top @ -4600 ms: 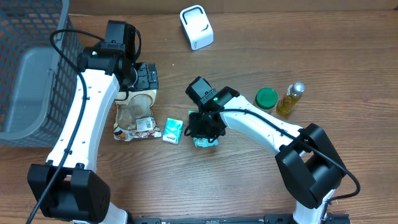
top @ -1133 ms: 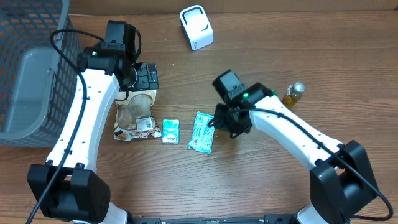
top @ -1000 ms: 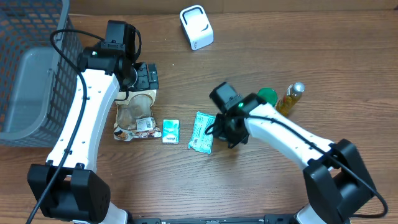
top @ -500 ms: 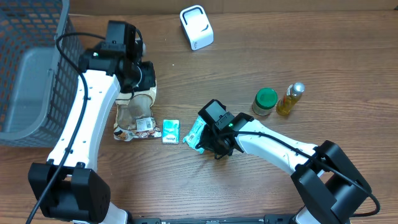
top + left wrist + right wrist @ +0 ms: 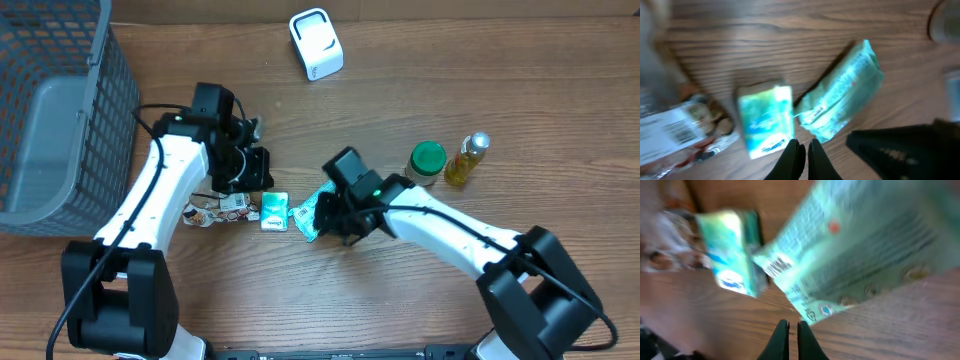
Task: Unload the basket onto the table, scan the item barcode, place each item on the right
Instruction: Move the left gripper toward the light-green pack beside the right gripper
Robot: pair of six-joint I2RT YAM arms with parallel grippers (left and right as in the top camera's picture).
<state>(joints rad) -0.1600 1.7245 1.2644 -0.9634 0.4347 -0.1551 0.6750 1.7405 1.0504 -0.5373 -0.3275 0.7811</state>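
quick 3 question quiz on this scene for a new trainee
1. True or false: the white scanner lies inside the basket.
2. Which stands nearest the bottle? A teal packet; B green-lidded jar; C small box.
3. Fill in: the left gripper and right gripper are both ____.
Key: 1 false; 2 B; 3 shut.

wire basket [image 5: 70, 40] at left, green-lidded jar [image 5: 427, 160] beside yellow bottle [image 5: 466, 160]

Left claw [image 5: 804, 146] fully closed, right claw [image 5: 792, 326] fully closed
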